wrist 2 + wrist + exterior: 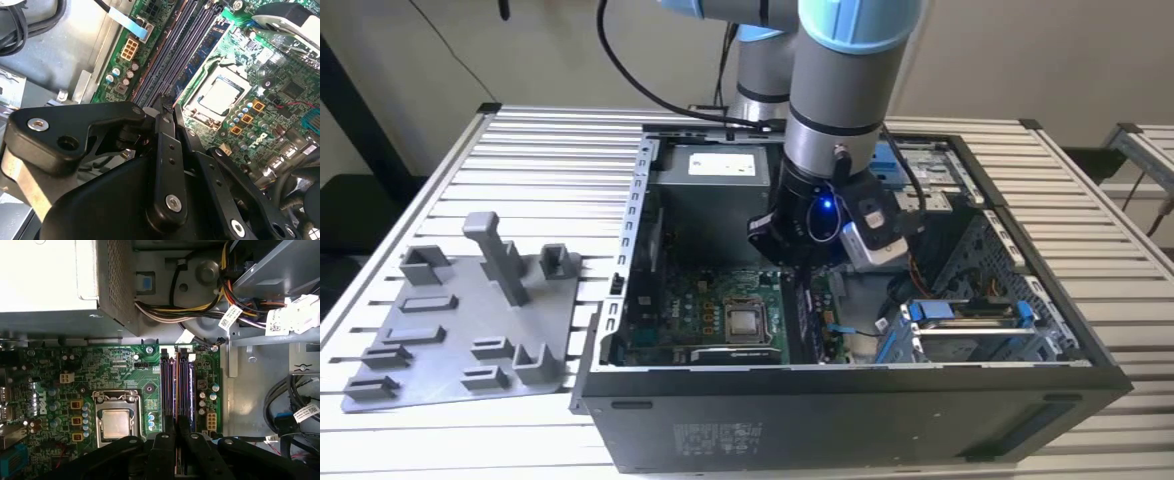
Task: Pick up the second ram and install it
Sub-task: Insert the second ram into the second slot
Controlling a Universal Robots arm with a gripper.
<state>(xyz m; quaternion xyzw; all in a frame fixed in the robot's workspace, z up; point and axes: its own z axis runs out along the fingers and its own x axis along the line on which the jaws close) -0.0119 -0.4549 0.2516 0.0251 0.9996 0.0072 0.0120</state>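
- One slatted white table (547, 140) carries everything in the exterior view.
- At the exterior view's left lies one grey holder tray (454, 340), flat on the slats. It has one tall post and several short ones, and sits just beside the case.
- One open computer case (854, 395) takes up the middle and right of the table.
- Inside the case, one grey power supply (707, 215) sits at the far wall.
- One green motherboard (680, 300) lies on the case floor, with one processor socket (747, 322) on it.
- Three square orange components (75, 420) stand in a row beside the socket.
- The memory slots (167, 385) show as two dark bands side by side, between the socket and the board's edge.
- One arm (834, 110) reaches down into the case, and its gripper (803, 268) is low over the slots.
- In both wrist views the two fingers (184, 426) are drawn narrow, with only a slim gap between them.
- The second ram (176, 405) is seen edge-on as one thin strip. It is pinched in that gap and lined up with the slots.
- I cannot tell whether the second ram is seated.
- At the exterior view's right stands one metal drive cage (967, 325).
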